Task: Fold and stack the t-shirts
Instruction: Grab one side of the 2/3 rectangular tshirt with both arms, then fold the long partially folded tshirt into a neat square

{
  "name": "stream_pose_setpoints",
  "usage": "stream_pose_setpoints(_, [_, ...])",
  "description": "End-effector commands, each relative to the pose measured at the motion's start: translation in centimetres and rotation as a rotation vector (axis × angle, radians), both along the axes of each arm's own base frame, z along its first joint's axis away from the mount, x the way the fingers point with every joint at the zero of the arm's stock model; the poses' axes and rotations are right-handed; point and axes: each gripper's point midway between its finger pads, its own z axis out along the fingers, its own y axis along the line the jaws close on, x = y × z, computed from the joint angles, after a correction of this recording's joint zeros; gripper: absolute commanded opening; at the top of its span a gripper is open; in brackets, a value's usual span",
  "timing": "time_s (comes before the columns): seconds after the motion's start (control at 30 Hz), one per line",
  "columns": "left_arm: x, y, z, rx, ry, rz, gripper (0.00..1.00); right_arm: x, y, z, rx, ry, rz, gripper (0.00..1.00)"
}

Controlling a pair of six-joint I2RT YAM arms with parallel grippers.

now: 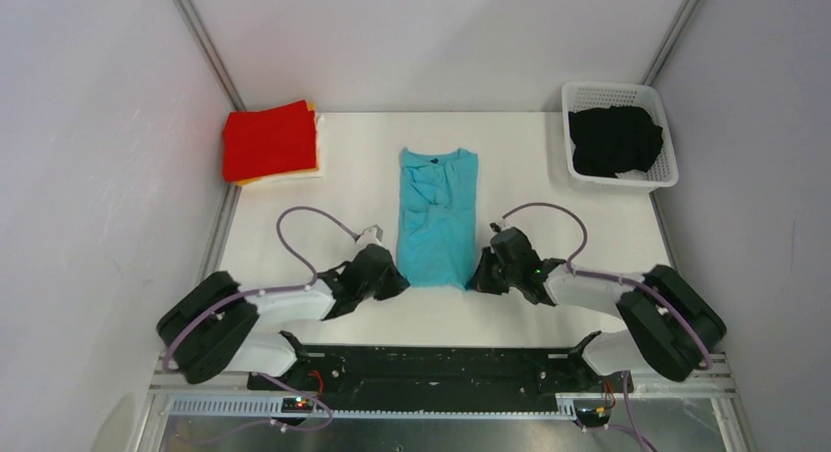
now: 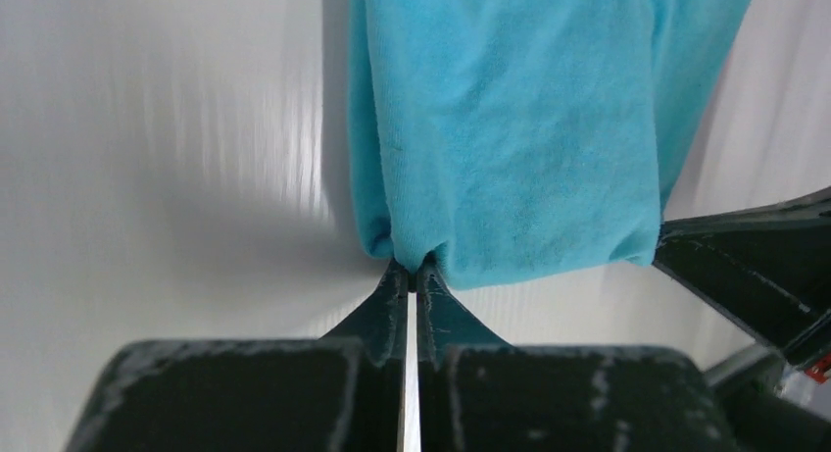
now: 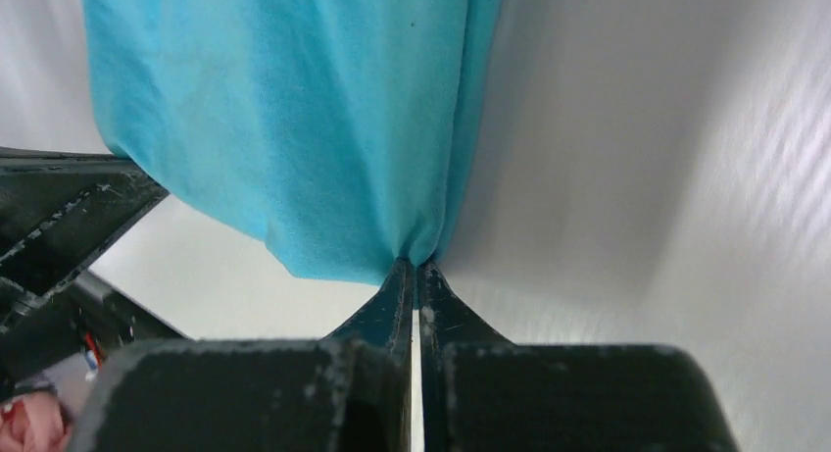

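Turquoise-blue t-shirt: plain, no print, spans between both grippers. Left gripper and right gripper: black, with pale scuffing along the finger edges. Far beyond the left gripper is a stack: red t-shirt on top, orange t-shirt and white t-shirt showing only as edges. Beyond the right gripper: black t-shirt in a white lattice basket. Table: white. Cables: purple.

No text legible, apparently.
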Motion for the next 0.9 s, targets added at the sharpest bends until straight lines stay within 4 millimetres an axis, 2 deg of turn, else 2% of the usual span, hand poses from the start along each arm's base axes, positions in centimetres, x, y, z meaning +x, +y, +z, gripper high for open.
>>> stream_pose_setpoints(0.0, [-6.5, 4.7, -4.1, 0.18, 0.126, -0.003, 0.0, -7.0, -3.0, -2.4, -0.056, 0.18, 0.047, 0.0])
stream_pose_setpoints(0.07, [-8.2, 4.5, -3.7, 0.174, 0.134, -0.05, 0.0, -8.7, -3.3, -1.6, -0.053, 0.17, 0.09, 0.0])
stream_pose_setpoints(0.1, [-8.6, 3.9, -3.0, 0.141, 0.124, -0.073, 0.0, -10.1, -3.5, -1.6, -0.075, 0.194, 0.129, 0.0])
stream_pose_setpoints(0.2, [-10.9, 1.6, -0.9, 0.08, 0.089, -0.191, 0.0, -13.2, -2.3, 0.0, -0.035, 0.198, 0.243, 0.0])
stream_pose_setpoints(0.23, [-11.4, 1.5, -0.5, 0.083, 0.085, -0.209, 0.0, -14.0, -2.5, 0.1, -0.04, 0.218, 0.251, 0.0])
stream_pose_setpoints(0.3, [-12.2, 1.2, 0.5, 0.066, 0.063, -0.244, 0.0, -14.7, -2.7, 1.0, -0.034, 0.212, 0.259, 0.0])
stream_pose_setpoints(0.37, [-12.2, 0.8, 2.0, 0.02, 0.022, -0.252, 0.0, -14.6, -2.8, 2.2, -0.02, 0.175, 0.268, 0.0])
stream_pose_setpoints(0.53, [-11.0, -0.1, 6.3, -0.065, -0.121, -0.267, 0.0, -13.5, -3.0, 6.7, 0.039, 0.045, 0.288, 0.0])
stream_pose_setpoints(0.6, [-9.9, -0.5, 8.7, -0.058, -0.212, -0.288, 0.0, -12.5, -3.1, 8.2, 0.052, 0.004, 0.272, 0.0])
stream_pose_setpoints(0.63, [-9.0, -0.8, 10.7, -0.049, -0.28, -0.292, 0.0, -12.1, -3.1, 9.0, 0.057, -0.009, 0.264, 0.0])
stream_pose_setpoints(0.67, [-8.5, -0.7, 11.4, -0.033, -0.308, -0.288, 0.0, -11.3, -3.6, 9.2, 0.048, -0.019, 0.244, 0.0])
stream_pose_setpoints(0.7, [-7.3, -0.6, 13.1, -0.017, -0.367, -0.265, 0.0, -10.7, -3.5, 10.1, 0.054, -0.038, 0.235, 0.0])
stream_pose_setpoints(0.73, [-6.6, -0.5, 13.7, -0.002, -0.386, -0.252, 0.0, -9.7, -4.0, 10.5, 0.047, -0.055, 0.206, 0.0])
stream_pose_setpoints(0.77, [-5.4, -0.2, 15.0, 0.007, -0.421, -0.223, 0.0, -8.5, -4.3, 11.6, 0.052, -0.085, 0.169, 0.0])
stream_pose_setpoints(0.8, [-4.7, -0.2, 15.4, 0.018, -0.429, -0.21, 0.0, -7.8, -4.5, 12.1, 0.051, -0.108, 0.159, 0.0])
stream_pose_setpoints(0.83, [-3.6, 0.1, 16.5, 0.029, -0.456, -0.186, 0.0, -6.6, -4.8, 13.2, 0.059, -0.135, 0.122, 0.0])
stream_pose_setpoints(0.87, [-2.9, 0.0, 16.6, 0.05, -0.46, -0.179, 0.0, -6.0, -4.6, 14.4, 0.079, -0.163, 0.124, 0.0])
